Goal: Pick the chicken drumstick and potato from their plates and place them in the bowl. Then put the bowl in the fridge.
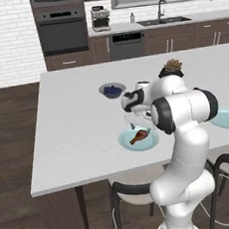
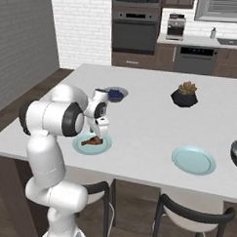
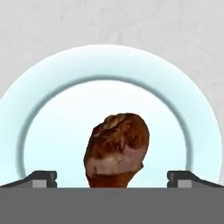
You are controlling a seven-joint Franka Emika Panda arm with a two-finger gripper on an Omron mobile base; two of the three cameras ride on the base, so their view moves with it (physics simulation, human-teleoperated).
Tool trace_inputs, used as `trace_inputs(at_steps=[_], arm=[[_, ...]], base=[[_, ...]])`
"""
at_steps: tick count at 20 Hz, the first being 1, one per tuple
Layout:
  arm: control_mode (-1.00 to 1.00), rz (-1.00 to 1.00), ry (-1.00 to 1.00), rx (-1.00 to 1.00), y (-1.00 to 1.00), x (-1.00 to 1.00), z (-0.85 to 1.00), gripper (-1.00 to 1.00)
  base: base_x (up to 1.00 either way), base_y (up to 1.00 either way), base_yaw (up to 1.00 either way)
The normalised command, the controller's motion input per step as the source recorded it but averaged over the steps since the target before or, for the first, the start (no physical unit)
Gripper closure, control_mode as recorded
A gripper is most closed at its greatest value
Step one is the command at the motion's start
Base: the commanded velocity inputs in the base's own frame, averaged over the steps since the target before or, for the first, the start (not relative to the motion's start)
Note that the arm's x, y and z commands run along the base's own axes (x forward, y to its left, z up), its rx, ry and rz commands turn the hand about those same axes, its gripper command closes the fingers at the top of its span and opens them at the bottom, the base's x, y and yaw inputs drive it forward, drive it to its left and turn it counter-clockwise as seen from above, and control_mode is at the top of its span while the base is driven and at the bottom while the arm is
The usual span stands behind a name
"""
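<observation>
Gripper [image 3: 112, 177] positioned over chicken drumstick [image 3: 117, 146]
Jaws are spread fully wide, nothing gripped; the drumstick is seen lying on its turquoise plate [image 3: 52, 83] between the fingertips [image 3: 43, 178].

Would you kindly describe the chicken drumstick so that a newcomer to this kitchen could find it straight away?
Start at the large pale grey island counter and find the flat round pale turquoise plate near its front edge, under the robot's open tool. On it lies the small reddish-brown cooked chicken drumstick. The other turquoise plate is bare, and the small grey bowl behind holds blueberries.
</observation>
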Motion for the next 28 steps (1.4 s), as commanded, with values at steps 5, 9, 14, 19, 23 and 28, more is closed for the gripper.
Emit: trace_inputs(at_steps=[5, 9, 14, 19, 23, 28], arm=[[-1.00, 0.00, 0.00, 0.01, -0.09, -0.02, -0.47, -1.00], [-1.00, 0.00, 0.00, 0.01, -0.04, 0.00, -0.50, -1.00], [-1.00, 0.00, 0.00, 0.00, 0.00, 0.00, -0.50, 1.00], [-1.00, 0.00, 0.00, 0.00, 0.00, 0.00, -0.21, 1.00], [-1.00, 0.00, 0.00, 0.04, 0.00, -0.23, -0.07, 1.00], [-1.00, 0.00, -0.07, 0.01, -0.13, -0.95, 0.50, 1.00]], base=[[0.00, 0.00, 0.00], [0.00, 0.00, 0.00], [0.00, 0.00, 0.00], [0.00, 0.00, 0.00], [0.00, 0.00, 0.00], [0.00, 0.00, 0.00]])
